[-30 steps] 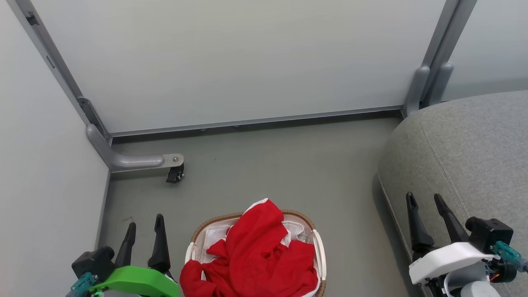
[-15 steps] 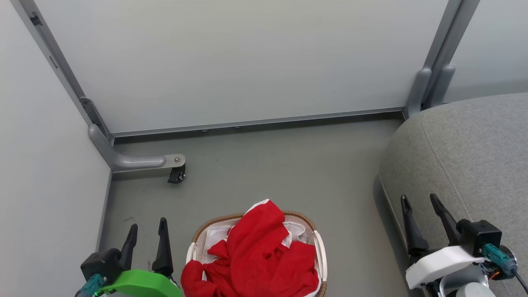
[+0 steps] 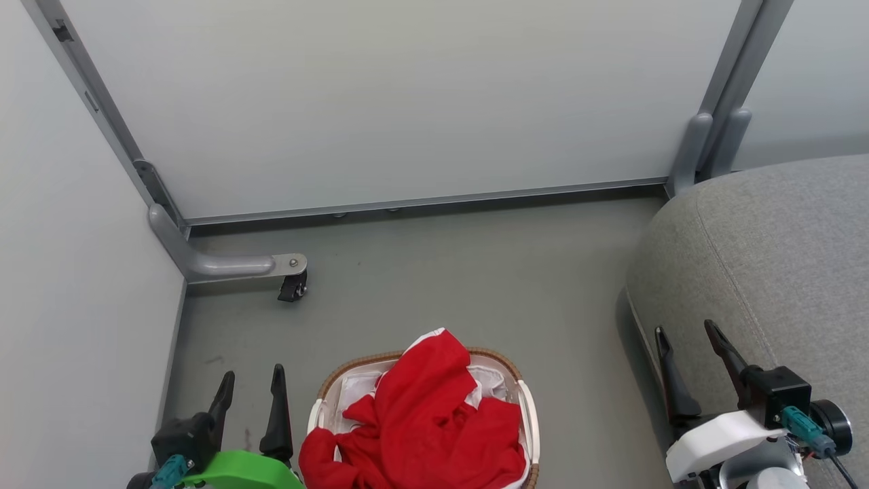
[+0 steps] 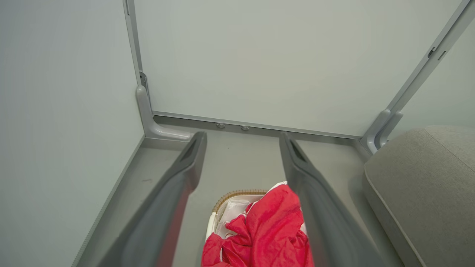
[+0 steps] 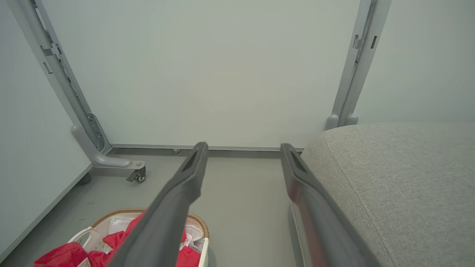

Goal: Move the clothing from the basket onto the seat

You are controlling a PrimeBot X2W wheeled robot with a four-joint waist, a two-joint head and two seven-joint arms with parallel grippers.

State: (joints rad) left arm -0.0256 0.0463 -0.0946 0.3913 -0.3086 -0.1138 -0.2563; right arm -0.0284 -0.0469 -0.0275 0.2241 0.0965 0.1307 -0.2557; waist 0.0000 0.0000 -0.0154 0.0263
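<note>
Red clothing [image 3: 424,424] with white trim is heaped in the white basket [image 3: 529,414] with a brown woven rim, on the floor at the bottom centre of the head view; one red fold spills over its left side. The clothing [image 4: 265,233] and the basket [image 4: 237,194] also show in the left wrist view, and the basket [image 5: 200,222] in the right wrist view. The grey seat [image 3: 781,258] fills the right side. My left gripper [image 3: 252,380] hangs open and empty just left of the basket. My right gripper [image 3: 686,331] is open and empty at the seat's front edge.
Pale partition walls close off the back and left. A grey metal foot with a black castor [image 3: 293,288] juts onto the floor at the left. Bare grey floor [image 3: 461,278] lies between the basket, the wall and the seat.
Both grippers sit a little lower in the head view, the left one further right; the whole picture has shifted slightly, so the camera moved. Clothing and basket are unchanged.
</note>
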